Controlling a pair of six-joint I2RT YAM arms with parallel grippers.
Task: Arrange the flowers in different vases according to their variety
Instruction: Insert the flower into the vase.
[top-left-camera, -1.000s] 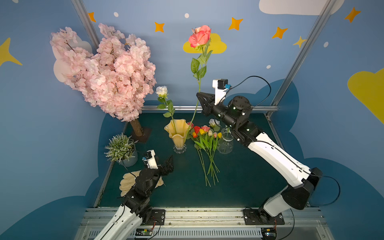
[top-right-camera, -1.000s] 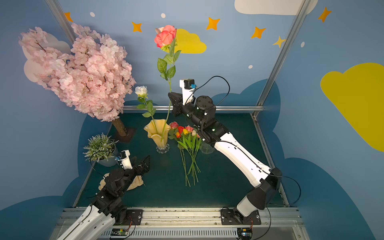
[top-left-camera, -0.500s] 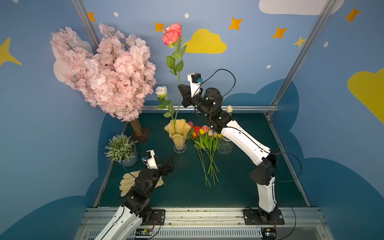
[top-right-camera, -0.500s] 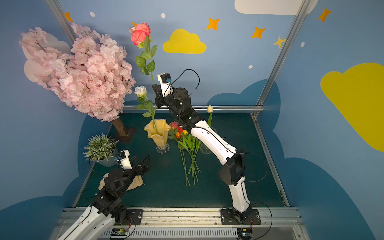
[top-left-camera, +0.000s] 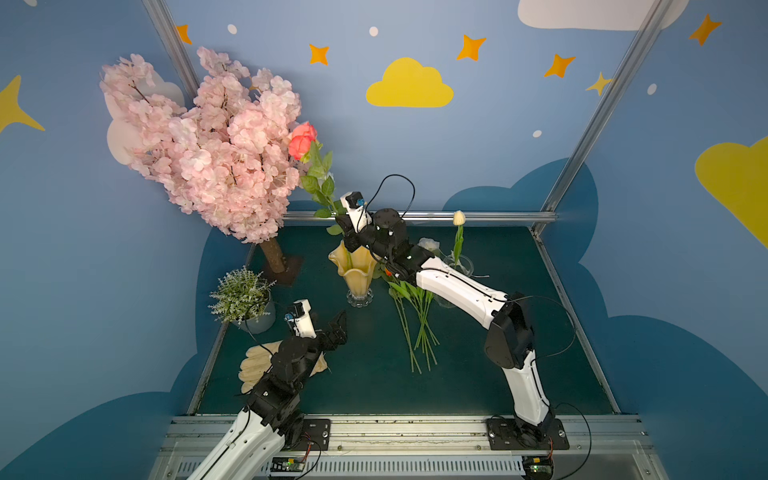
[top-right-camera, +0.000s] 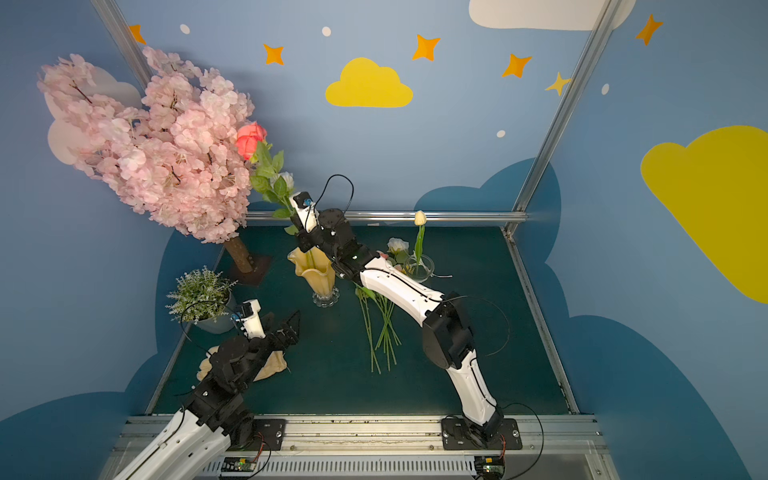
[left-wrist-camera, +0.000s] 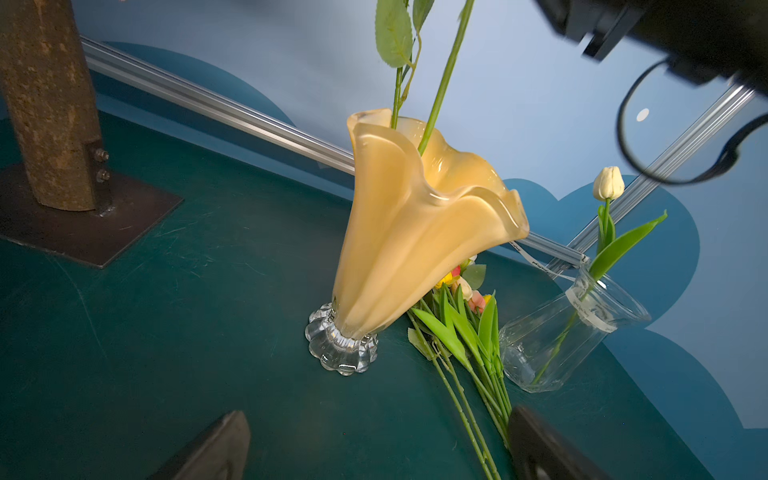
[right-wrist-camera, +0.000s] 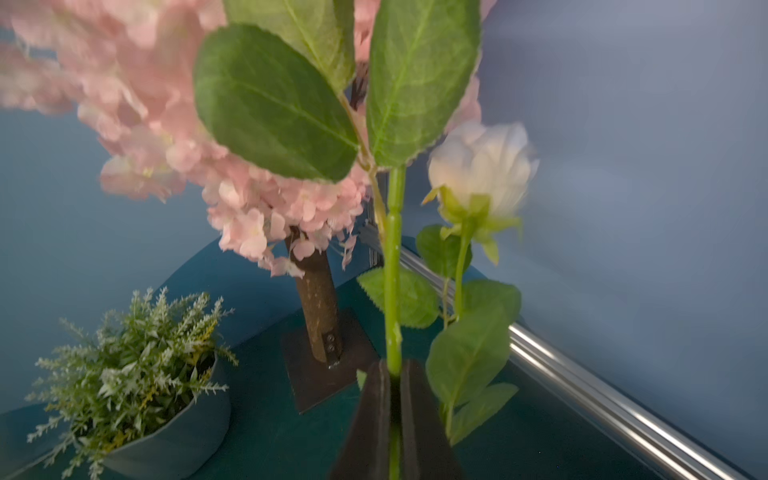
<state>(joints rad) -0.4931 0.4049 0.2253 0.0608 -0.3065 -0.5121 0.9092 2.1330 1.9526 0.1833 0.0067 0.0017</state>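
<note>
Our right gripper clamps the pink rose, its stem tip inside the amber vase at centre; the right wrist view crops its bloom. Our left gripper, lower left, gapes empty.

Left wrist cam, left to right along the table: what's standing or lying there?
Tree trunk → amber fluted vase → loose tulips lying on the mat → clear glass vase.
</note>
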